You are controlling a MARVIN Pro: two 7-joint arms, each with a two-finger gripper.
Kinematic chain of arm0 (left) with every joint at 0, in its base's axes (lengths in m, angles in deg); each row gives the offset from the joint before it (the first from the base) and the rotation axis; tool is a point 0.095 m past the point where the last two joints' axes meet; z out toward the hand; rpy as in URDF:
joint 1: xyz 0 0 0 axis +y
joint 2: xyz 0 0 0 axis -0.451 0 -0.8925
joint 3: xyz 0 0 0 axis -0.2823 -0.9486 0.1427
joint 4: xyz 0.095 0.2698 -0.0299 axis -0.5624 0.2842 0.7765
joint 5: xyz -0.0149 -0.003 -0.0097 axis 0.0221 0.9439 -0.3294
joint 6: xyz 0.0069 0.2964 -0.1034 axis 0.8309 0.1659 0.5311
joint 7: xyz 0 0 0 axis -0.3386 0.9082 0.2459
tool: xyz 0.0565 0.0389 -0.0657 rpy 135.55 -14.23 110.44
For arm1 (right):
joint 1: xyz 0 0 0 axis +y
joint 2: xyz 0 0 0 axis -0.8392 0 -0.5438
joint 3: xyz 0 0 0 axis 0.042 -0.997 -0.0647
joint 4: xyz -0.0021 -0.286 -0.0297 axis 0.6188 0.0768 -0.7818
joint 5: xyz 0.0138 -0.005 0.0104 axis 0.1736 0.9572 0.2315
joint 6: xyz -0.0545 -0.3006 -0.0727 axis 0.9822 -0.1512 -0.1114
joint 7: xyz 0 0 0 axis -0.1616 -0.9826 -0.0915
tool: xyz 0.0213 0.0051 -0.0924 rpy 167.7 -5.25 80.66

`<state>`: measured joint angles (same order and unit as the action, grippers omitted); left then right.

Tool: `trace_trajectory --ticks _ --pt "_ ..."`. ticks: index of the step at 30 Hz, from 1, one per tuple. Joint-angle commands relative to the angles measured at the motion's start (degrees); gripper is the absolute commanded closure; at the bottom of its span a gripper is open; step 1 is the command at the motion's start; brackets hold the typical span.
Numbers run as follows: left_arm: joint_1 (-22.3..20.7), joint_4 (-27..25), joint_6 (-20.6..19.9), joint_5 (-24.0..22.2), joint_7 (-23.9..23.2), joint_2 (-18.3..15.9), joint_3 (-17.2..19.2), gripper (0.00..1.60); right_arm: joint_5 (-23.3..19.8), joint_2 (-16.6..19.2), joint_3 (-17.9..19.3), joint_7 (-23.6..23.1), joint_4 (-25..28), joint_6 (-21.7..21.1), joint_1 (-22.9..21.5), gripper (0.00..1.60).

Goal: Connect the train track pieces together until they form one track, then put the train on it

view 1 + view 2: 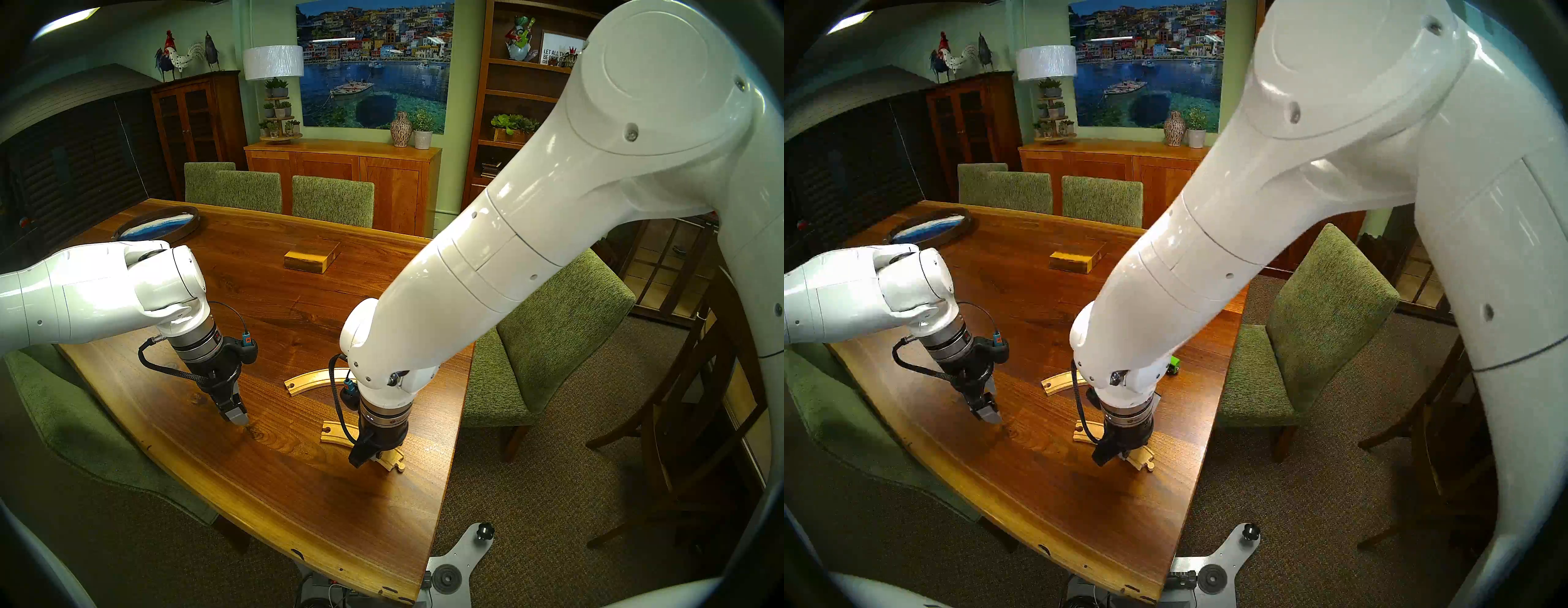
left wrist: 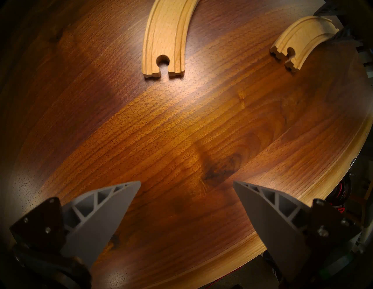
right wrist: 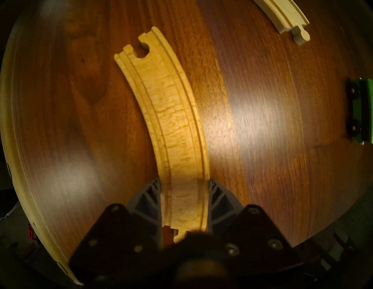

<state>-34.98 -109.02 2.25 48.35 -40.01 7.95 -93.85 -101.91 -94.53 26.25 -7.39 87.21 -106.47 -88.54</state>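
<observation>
Where writing can be read, it is found only on a small framed sign (image 1: 561, 47) on the bookshelf at the back, whose dark letters begin "LET ALL TH" and "BE D"; the rest is covered by the right arm. No brand or label is made out on the toys.

Two curved pale wooden track pieces with twin grooves are counted on the dark walnut counter (image 1: 271, 488), lying apart and unjoined. The nearer track piece (image 3: 173, 125) is set close to the counter's front edge, and the farther track piece (image 2: 165, 38) is placed just beyond it. Each is seen with a round socket at one end; a round peg is shown at the other end of each in the right wrist view.

One small bright green train (image 1: 1174, 364) with black wheels is found beyond the right wrist, near the counter's right edge, well apart from the nearer piece.

The right gripper (image 3: 184, 193) is pointed down over the nearer track piece near its peg end, and its grey fingers (image 3: 150, 198) are pressed against both sides of the wood. The left gripper (image 2: 186, 184) is held spread wide over bare counter, with nothing between its fingers.

One rectangular wooden box (image 1: 312, 258), one round dark tray (image 1: 157, 224) and five green upholstered chairs are also counted.
</observation>
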Motion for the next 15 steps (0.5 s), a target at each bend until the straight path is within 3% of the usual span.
trace_trajectory --ticks 1,8,15 --pt "-1.7 0.02 0.01 0.02 -0.02 -0.03 1.23 0.0 0.61 5.9 0.93 1.96 2.88 0.71 -6.7 1.6" --pt "-1.7 0.03 0.01 0.02 -0.01 -0.03 1.23 0.0 1.22 9.58 1.15 3.53 5.23 0.72 -9.35 1.6" --pt "-1.77 -0.02 -0.02 0.05 -0.05 -0.07 1.24 0.0 1.55 10.36 -0.56 2.23 5.12 0.7 -10.85 1.6"
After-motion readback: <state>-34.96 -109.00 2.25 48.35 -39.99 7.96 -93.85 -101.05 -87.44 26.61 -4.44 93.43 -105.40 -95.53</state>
